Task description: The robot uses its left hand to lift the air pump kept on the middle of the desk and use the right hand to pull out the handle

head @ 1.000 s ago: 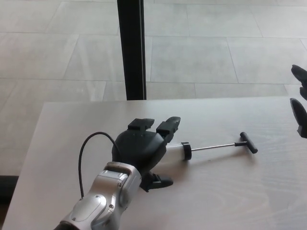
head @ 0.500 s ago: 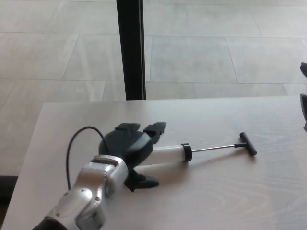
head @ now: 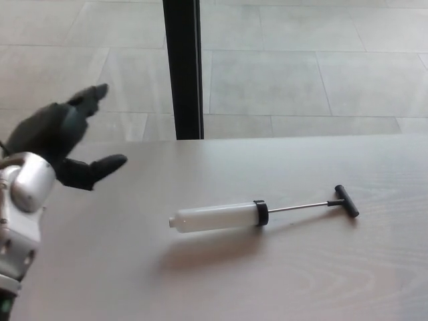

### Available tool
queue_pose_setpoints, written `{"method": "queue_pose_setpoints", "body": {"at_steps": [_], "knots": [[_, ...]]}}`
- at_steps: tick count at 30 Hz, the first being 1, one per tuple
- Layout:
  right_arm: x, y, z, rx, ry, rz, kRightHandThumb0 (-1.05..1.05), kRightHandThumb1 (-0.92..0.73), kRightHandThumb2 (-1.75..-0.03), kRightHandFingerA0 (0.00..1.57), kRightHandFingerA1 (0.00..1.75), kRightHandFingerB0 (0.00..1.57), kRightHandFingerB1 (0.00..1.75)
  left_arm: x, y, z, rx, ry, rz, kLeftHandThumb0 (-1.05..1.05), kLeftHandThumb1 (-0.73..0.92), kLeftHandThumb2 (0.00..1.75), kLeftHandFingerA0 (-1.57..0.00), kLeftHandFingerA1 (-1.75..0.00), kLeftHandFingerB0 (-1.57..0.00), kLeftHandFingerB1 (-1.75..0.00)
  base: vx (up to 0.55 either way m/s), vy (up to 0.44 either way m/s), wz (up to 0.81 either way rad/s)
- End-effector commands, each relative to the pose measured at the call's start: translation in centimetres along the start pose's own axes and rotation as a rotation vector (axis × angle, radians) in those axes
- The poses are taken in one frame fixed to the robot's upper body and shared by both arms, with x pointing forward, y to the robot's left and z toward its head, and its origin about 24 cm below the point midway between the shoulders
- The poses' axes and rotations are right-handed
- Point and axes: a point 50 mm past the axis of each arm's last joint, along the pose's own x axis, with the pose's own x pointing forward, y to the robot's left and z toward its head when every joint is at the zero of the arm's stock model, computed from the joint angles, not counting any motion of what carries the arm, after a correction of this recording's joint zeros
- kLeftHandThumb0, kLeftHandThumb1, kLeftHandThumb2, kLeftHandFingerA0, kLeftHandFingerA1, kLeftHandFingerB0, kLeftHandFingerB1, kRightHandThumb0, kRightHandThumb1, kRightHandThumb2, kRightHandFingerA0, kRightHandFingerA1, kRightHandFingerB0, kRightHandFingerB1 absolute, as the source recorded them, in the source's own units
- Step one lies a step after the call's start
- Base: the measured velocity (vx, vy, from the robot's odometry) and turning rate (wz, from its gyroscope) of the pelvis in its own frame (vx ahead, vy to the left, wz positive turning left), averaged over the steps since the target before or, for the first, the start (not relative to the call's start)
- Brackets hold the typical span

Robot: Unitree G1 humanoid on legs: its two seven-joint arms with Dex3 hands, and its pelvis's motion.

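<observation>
The black left hand (head: 61,137) is seen well to the left of the white cylindrical air pump (head: 221,217), raised, fingers spread wide, nothing held. The pump lies flat on the pale wooden desk (head: 321,281), its thin metal rod drawn out, black T-handle (head: 347,200) pointing right, long axis nearly left-right.

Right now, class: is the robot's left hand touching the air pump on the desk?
Apart. The head view shows the left hand raised at the desk's left edge, with bare desk between it and the air pump.
</observation>
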Motion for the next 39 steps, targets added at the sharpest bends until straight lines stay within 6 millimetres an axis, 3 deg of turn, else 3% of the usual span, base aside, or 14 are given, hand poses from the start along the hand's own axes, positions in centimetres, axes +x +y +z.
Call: {"method": "queue_pose_setpoints", "body": {"at_steps": [1,4,14,15,20,21,22,30,31,33,34,35,36,39], "knots": [[-5.2,-13.6,-4.2,0.022,0.169,-0.417,-1.05,-0.78,-1.18,0.00,0.21,0.00,0.03,-9.4,11.7,-15.6,-0.832,0.202,0.391,-0.81,0.58,1.01,0.00,-0.27,0.00,-0.24,0.00,0.000,0.00],[-8.9,-18.3,-6.0,0.121,0.186,-0.642,-0.97,-0.69,-1.14,0.00,0.26,0.00,0.07,-15.1,8.9,-22.5,-0.796,0.504,0.424,-0.76,0.63,1.04,0.00,-0.30,-0.01,-0.26,0.00,0.000,0.00],[-17.9,-23.6,-9.9,0.210,0.410,-0.977,-1.05,-0.78,-1.19,0.00,0.15,0.05,0.03,-26.0,2.1,-29.0,-0.976,0.920,0.583,-0.73,0.79,0.65,0.00,-0.33,-0.20,-0.39,0.00,0.000,0.00],[-19.1,-23.4,-11.0,0.260,0.422,-1.026,-1.01,-0.78,-1.17,0.00,0.20,0.14,0.04,-26.9,1.0,-29.4,-1.063,0.976,0.639,-0.79,0.58,1.00,0.00,-0.35,0.00,-0.33,0.00,0.000,0.00],[-21.1,-22.1,-13.6,0.394,0.439,-1.098,-1.05,-0.78,-1.18,0.00,0.17,0.07,0.00,-27.9,-1.5,-29.7,-1.157,1.099,0.723,-0.78,0.60,1.00,-0.03,-0.51,-0.06,-0.45,0.00,0.000,0.00],[-21.4,-21.7,-14.2,0.435,0.440,-1.116,-0.95,-0.71,-1.13,0.03,0.24,0.08,0.07,-27.8,-2.1,-29.7,-1.171,1.119,0.729,-0.39,0.51,1.09,-0.03,-0.56,0.00,-0.51,0.00,0.000,0.00],[-21.5,-21.3,-14.6,0.478,0.434,-1.132,-0.88,-0.66,-1.11,0.05,0.27,0.07,0.13,-27.5,-2.5,-29.7,-1.184,1.134,0.729,-0.71,0.79,0.63,-0.08,-0.57,-0.17,-0.45,0.00,0.000,0.00],[-20.3,-19.1,-16.1,0.508,0.463,-1.135,-0.83,-0.73,-1.12,0.00,0.25,0.03,0.20,-27.2,-5.7,-29.3,-1.182,1.205,0.604,-0.73,0.78,0.63,-0.15,-0.57,-0.19,-0.38,0.00,0.000,0.00],[-20.0,-18.8,-16.3,0.524,0.458,-1.137,-0.79,-0.90,-0.67,0.02,0.35,0.04,0.26,-27.2,-5.9,-29.2,-1.207,1.205,0.644,-0.70,0.72,0.62,-0.23,-0.59,-0.26,-0.39,0.00,0.000,0.00],[-19.6,-18.3,-16.5,0.549,0.450,-1.139,-0.79,-0.90,-0.67,0.02,0.35,0.04,0.26,-27.1,-6.3,-29.2,-1.246,1.205,0.704,-0.70,0.72,0.62,-0.23,-0.59,-0.26,-0.39,0.00,0.000,0.00],[-18.8,-16.2,-17.3,0.591,0.369,-1.139,-0.70,-0.72,-1.09,0.00,0.40,0.00,0.38,-27.3,-7.3,-28.9,-1.253,1.198,0.700,-0.74,0.57,0.98,-0.30,-0.66,-0.22,-0.54,0.00,0.000,0.00],[-18.4,-15.0,-17.7,0.617,0.366,-1.156,-0.77,-0.69,-1.03,0.00,0.49,0.07,0.43,-27.6,-7.8,-28.9,-1.232,1.217,0.687,-0.71,0.71,0.63,-0.34,-0.68,-0.31,-0.49,0.00,0.000,0.00],[-18.1,-13.8,-18.4,0.626,0.393,-1.176,-0.35,-0.59,-1.14,0.01,0.52,0.00,0.50,-28.0,-8.1,-28.8,-1.215,1.240,0.665,-0.72,0.72,0.62,-0.38,-0.69,-0.36,-0.49,0.00,0.000,0.00],[-17.7,-11.7,-19.5,0.672,0.457,-1.170,-0.36,-0.55,-1.13,0.01,0.52,0.00,0.50,-29.5,-8.5,-29.0,-1.249,1.254,0.703,-0.69,0.72,0.62,-0.40,-0.66,-0.37,-0.47,0.00,0.000,0.00]]}}
